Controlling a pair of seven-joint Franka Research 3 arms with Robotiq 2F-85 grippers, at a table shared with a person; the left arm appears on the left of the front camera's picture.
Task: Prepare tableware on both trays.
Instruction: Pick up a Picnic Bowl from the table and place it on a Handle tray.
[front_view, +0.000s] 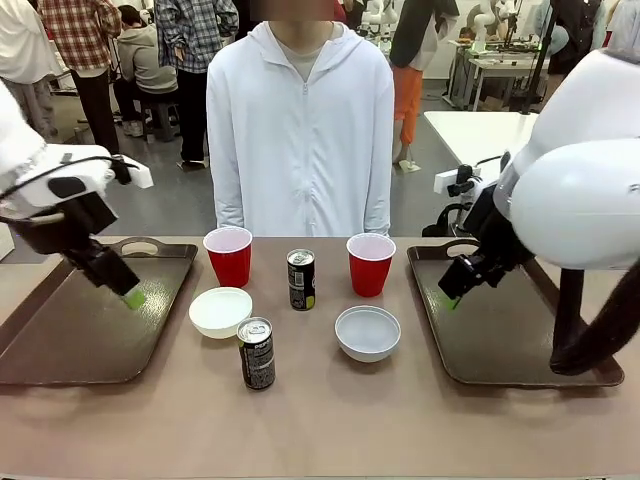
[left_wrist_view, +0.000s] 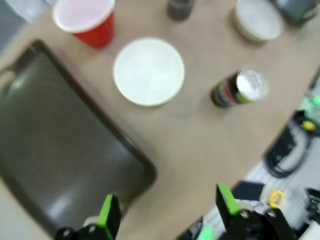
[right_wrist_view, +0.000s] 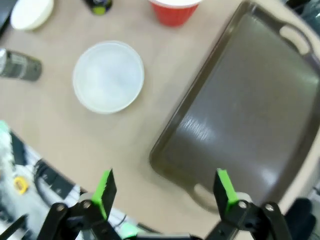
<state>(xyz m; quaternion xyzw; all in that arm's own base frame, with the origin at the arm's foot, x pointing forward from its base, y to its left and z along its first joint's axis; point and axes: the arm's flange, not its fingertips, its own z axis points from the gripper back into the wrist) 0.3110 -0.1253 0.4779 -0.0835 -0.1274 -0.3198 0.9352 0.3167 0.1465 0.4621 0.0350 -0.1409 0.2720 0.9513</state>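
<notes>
6 pieces of tableware stand on the table (front_view: 330, 420) between 2 trays, and both grippers hang with fingers apart, holding nothing.
The left tray (front_view: 70, 340) and right tray (front_view: 520, 345) lie flat, long axis running from the robot's side toward the person (front_view: 300, 130), with handle cut-outs at the ends. The left cup (front_view: 229, 256), right cup (front_view: 370, 264), far can (front_view: 301, 279) and near can (front_view: 257, 353) stand upright. The cream bowl (front_view: 221, 311) and grey bowl (front_view: 367, 332) sit mouth up, showing only bare insides. The left gripper (front_view: 133, 297) hangs over the left tray and the right gripper (front_view: 447, 298) over the right tray's inner edge, both tilted down toward the middle.
</notes>
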